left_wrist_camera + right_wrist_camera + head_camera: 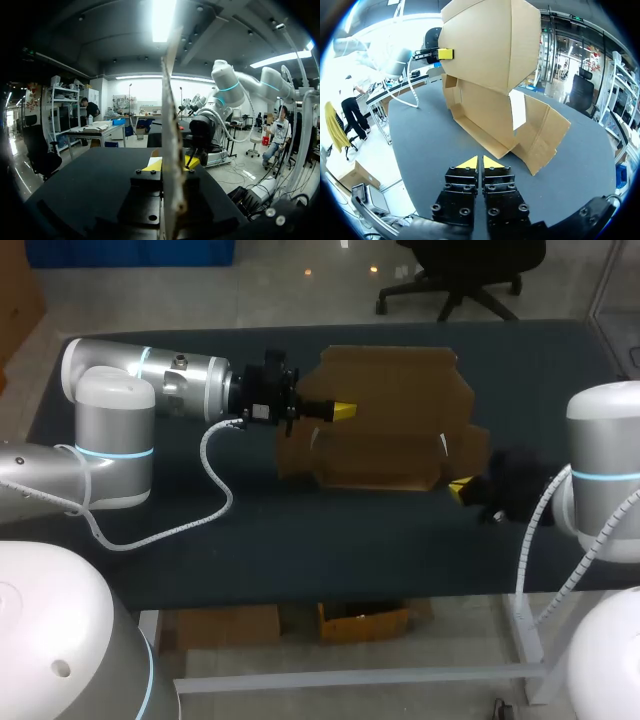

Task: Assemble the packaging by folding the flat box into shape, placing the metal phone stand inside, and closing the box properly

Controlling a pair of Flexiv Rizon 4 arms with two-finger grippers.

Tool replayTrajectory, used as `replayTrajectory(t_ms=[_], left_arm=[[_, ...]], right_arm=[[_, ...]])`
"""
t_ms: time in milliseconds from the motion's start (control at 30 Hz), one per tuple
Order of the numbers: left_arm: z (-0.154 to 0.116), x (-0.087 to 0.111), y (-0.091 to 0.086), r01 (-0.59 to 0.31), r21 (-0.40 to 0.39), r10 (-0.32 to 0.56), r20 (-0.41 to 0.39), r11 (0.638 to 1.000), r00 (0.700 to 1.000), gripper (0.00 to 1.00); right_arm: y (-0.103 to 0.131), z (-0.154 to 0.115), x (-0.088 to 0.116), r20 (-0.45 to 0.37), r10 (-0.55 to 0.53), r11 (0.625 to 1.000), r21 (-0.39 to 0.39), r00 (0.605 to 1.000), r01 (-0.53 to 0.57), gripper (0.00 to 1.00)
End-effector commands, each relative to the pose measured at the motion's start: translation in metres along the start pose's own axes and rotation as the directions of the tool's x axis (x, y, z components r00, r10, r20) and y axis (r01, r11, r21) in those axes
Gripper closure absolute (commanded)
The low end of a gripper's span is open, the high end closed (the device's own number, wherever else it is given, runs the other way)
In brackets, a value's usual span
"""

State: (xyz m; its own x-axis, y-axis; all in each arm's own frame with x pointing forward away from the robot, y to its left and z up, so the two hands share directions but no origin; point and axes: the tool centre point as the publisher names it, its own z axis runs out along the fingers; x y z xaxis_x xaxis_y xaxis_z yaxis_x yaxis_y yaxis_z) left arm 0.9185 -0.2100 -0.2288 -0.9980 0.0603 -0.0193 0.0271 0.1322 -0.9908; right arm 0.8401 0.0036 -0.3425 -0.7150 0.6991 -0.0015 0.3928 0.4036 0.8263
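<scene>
The brown cardboard box (385,430) lies partly folded at the middle back of the table, one large panel raised. My left gripper (343,411) is shut on that raised panel, which runs edge-on between its fingers in the left wrist view (172,150). My right gripper (460,486) sits at the box's front right corner, shut and holding nothing. In the right wrist view, its yellow tips (480,162) meet just short of the box (485,60), without touching it. The left gripper's yellow tip (445,53) shows against the raised panel. No phone stand is in sight.
The dark table (300,540) stretches bare in front of the box. A white coiled cable (215,480) hangs from my left arm down onto the table's left part.
</scene>
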Motion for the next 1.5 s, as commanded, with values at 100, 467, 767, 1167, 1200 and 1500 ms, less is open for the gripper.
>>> replayTrajectory(t_ms=[100, 467, 767, 1167, 1200, 1500], left_arm=[[0.000, 0.001, 0.001, 0.000, -0.001, 0.000, 0.002, 1.000, 1.000, 1.00], [0.000, 0.001, 0.001, 0.000, -0.001, 0.000, 0.002, 1.000, 1.000, 1.00], [0.000, 0.001, 0.001, 0.000, -0.001, 0.000, 0.002, 1.000, 1.000, 1.00], [0.000, 0.001, 0.001, 0.000, -0.001, 0.000, 0.002, 1.000, 1.000, 1.00], [0.000, 0.001, 0.001, 0.000, -0.001, 0.000, 0.002, 1.000, 1.000, 1.00], [0.000, 0.001, 0.001, 0.000, -0.001, 0.000, 0.002, 1.000, 1.000, 1.00]], right_arm=[[0.001, -0.007, -0.011, -0.123, -0.010, 1.000, 0.028, 0.992, 0.014, 0.76], [-0.006, -0.019, -0.020, -0.128, -0.038, 0.997, 0.068, 0.991, 0.047, 0.68], [-0.020, -0.040, -0.023, -0.099, -0.045, 0.995, 0.085, 0.994, 0.054, 0.62], [-0.033, -0.044, -0.038, -0.107, -0.060, 0.997, 0.043, 0.992, 0.065, 0.63], [-0.034, -0.044, -0.040, -0.106, -0.062, 0.997, 0.044, 0.992, 0.067, 0.63], [-0.035, -0.042, -0.060, -0.094, -0.069, 0.997, 0.025, 0.993, 0.072, 0.62]])
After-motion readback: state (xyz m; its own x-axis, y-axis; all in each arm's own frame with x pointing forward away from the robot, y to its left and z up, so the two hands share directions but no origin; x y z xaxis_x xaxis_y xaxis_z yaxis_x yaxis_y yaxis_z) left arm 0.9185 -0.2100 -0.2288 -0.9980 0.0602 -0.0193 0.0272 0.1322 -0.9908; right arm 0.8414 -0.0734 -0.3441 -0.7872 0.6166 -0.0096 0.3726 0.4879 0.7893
